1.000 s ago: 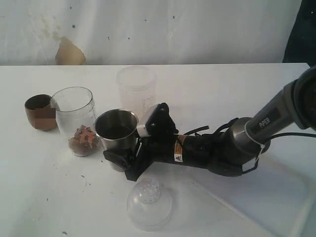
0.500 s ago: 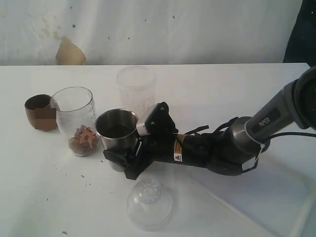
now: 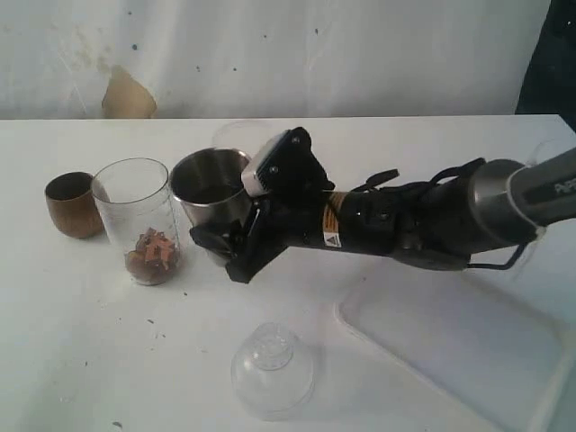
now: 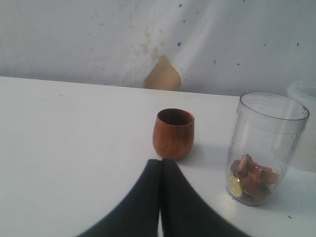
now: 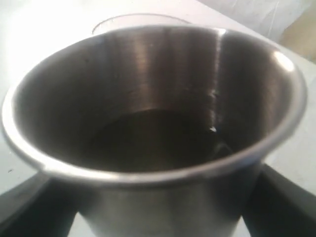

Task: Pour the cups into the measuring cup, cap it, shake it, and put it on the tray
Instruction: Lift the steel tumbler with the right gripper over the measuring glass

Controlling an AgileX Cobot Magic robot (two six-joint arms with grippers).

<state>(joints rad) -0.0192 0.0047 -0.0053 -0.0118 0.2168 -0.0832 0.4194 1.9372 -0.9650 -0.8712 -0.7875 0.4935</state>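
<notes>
My right gripper (image 3: 219, 227) is shut on the steel tumbler (image 3: 211, 184) and holds it upright above the table, just right of the measuring cup (image 3: 137, 220). Dark contents lie in the bottom of the steel tumbler (image 5: 158, 133), and my black fingers (image 5: 24, 210) flank its wall. The clear measuring cup (image 4: 266, 143) holds brown pieces and a gold coin. At far left stands the brown wooden cup (image 3: 72, 204), also in the left wrist view (image 4: 173, 133). My left gripper (image 4: 160, 163) is shut and empty, pointing at the wooden cup. The white tray (image 3: 450, 346) lies at lower right.
A clear domed lid (image 3: 273, 369) lies on the table near the front, left of the tray. A frosted cup (image 3: 238, 130) stands behind the steel tumbler, mostly hidden. Small crumbs dot the table near the measuring cup. A white wall closes the back.
My right gripper has lifted the steel tumbler off the table and carried it straight up. The left gripper has not moved.
</notes>
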